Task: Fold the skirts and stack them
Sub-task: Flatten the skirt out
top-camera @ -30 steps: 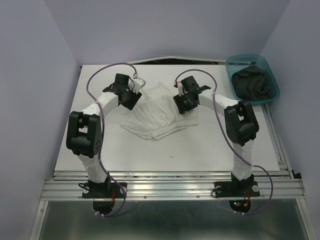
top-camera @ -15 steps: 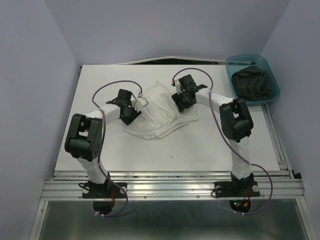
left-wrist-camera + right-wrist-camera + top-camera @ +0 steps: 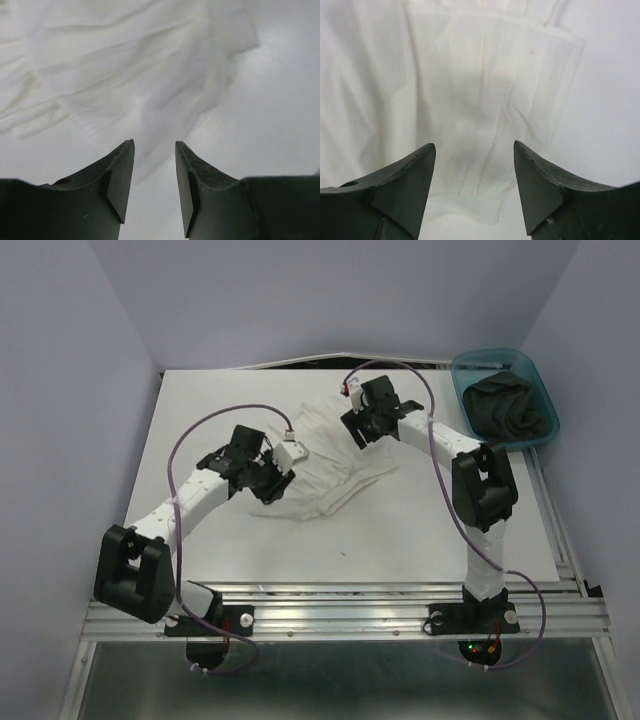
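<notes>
The white pleated skirt (image 3: pixel 335 460) lies spread in loose folds on the white table (image 3: pixel 200 400). My left gripper (image 3: pixel 275 483) hovers at the skirt's near left edge. In the left wrist view it (image 3: pixel 154 143) is open with the skirt's edge showing between its fingers, and the rest (image 3: pixel 135 75) lies just ahead. My right gripper (image 3: pixel 358 435) hovers over the skirt's far right part. In the right wrist view it (image 3: pixel 473 145) is open and empty above the pleats (image 3: pixel 485 90). The charcoal skirt (image 3: pixel 512 405) sits bunched in the teal bin (image 3: pixel 480 358).
The teal bin stands at the table's far right corner. Purple cables loop above both arms. A metal rail (image 3: pixel 340 615) runs along the near edge by the arm bases. A dark gap (image 3: pixel 330 362) shows behind the table's far edge.
My left arm has stretched out and its gripper has slid nearer, to the skirt's near left edge, its jaws narrowing. My right gripper has moved farther back and opened wider.
</notes>
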Tool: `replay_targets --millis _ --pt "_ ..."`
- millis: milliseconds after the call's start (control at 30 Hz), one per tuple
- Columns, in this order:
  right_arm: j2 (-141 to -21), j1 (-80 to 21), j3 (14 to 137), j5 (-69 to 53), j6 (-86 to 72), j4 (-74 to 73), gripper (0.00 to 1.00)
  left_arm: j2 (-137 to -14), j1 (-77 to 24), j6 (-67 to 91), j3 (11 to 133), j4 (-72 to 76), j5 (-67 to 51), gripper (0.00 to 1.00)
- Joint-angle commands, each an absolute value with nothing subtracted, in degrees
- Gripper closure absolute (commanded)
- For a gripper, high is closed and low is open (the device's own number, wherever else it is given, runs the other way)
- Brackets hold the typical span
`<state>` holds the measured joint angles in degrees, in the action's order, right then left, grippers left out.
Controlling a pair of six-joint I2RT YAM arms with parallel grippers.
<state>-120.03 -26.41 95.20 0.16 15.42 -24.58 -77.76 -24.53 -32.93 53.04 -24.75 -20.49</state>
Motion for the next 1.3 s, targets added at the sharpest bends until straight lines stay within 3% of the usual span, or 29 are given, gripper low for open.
replay_targets --millis 0,300,433,667,867,900,967,1067,1133,1167,1200,1267 --pt "-107.8 -29.3 94.8 -9.2 8.5 -25.0 0.34 -80.0 -16.1 -26.1 61.8 -18.7 -21.5 0.50" --pt "-111.3 -39.6 85.7 -15.7 2.0 -23.9 0.41 -104.2 -13.1 -20.0 78.7 -11.4 -13.5 0.51" --pt "-114.7 -39.6 84.8 -14.8 3.3 -24.2 0.41 -108.9 -13.1 -20.3 79.2 -11.3 -10.9 0.53" --pt "-114.1 -39.6 79.2 -14.6 5.7 -25.8 0.44 -104.7 -13.0 -22.1 67.8 -13.4 -12.2 0.56" --pt "-106.7 -40.2 74.4 -16.2 11.8 -30.6 0.45 -94.6 -13.1 -22.4 55.5 -17.4 -16.5 0.60" --pt "-104.1 -40.2 73.6 -16.6 12.4 -32.2 0.45 -93.0 -13.4 -23.6 54.9 -18.4 -15.5 0.65" --pt "-101.2 -40.2 73.0 -17.4 13.5 -33.7 0.42 -88.8 -12.7 -24.3 55.1 -19.9 -17.1 0.62" --pt "-95.6 -40.2 73.6 -18.7 15.9 -34.6 0.31 -84.0 -12.1 -28.8 58.2 -24.9 -21.3 0.46" --pt "-92.7 -40.7 75.0 -18.7 19.1 -36.7 0.22 -79.8 -12.0 -32.3 60.5 -28.3 -22.7 0.26" --pt "-92.3 -40.7 75.7 -18.6 20.2 -39.5 0.20 -78.6 -12.0 -37.7 61.3 -31.6 -24.2 0.10" --pt "-91.8 -40.7 75.8 -18.1 21.5 -40.5 0.00 -77.4 -12.0 -40.8 61.9 -32.9 -24.6 0.06" --pt "-89.3 -40.7 73.6 -17.2 24.6 -41.2 0.00 -73.3 -12.1 -48.9 60.9 -34.8 -24.4 0.04"
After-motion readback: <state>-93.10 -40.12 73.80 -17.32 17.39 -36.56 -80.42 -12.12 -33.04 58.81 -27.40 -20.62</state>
